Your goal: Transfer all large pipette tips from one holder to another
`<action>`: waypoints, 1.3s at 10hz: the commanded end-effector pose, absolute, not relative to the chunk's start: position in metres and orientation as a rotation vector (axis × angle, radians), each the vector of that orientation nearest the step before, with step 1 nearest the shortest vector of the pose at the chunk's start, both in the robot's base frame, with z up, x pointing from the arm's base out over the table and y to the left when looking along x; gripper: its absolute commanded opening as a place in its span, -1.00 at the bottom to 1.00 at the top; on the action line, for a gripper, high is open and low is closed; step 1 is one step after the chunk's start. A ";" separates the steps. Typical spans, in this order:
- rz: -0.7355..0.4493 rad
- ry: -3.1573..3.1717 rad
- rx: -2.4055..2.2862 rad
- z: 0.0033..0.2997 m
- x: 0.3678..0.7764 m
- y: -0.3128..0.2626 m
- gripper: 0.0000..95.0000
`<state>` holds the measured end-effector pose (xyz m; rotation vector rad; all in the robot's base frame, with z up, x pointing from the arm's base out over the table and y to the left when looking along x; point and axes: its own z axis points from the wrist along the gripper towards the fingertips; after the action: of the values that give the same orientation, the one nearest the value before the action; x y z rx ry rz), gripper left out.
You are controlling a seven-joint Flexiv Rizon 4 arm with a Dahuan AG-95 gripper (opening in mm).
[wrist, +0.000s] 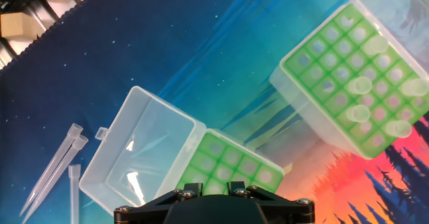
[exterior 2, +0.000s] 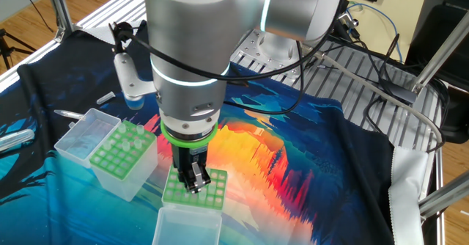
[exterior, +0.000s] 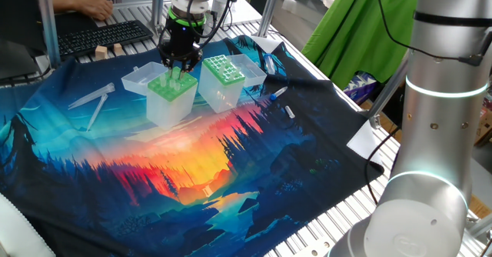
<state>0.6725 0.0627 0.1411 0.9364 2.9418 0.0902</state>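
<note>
My gripper [exterior: 179, 65] hangs straight down over the plain light-green holder [exterior: 173, 91], fingertips just above its top plate. The hand view shows that holder [wrist: 231, 163] directly under me, with wide holes and its clear lid [wrist: 137, 160] swung open to the left. My two fingers stand a little apart; whether a tip sits between them is hidden. The dotted-grid holder [wrist: 342, 76] stands to the right with several large pipette tips [wrist: 362, 86] upright in its holes. From the other side these tips [exterior 2: 132, 131] poke out of that box [exterior 2: 121, 157], left of my gripper [exterior 2: 194, 180].
Thin loose tips [wrist: 53, 167] lie on the printed cloth left of the open lid and show again as loose tips [exterior: 92, 99]. A keyboard [exterior: 104, 35] and wooden blocks [exterior: 108, 51] sit beyond the cloth's far edge. Cables cross the slatted table [exterior 2: 352, 69].
</note>
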 end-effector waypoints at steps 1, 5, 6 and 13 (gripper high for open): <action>0.077 2.939 0.933 0.141 0.672 0.063 -0.60; 0.069 2.938 0.919 0.141 0.672 0.063 -1.00; 0.069 2.938 0.917 0.142 0.672 0.063 -1.00; 0.091 2.952 0.899 0.170 0.663 0.060 -1.00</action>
<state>0.6617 0.0597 0.1737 0.8979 2.9488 0.0912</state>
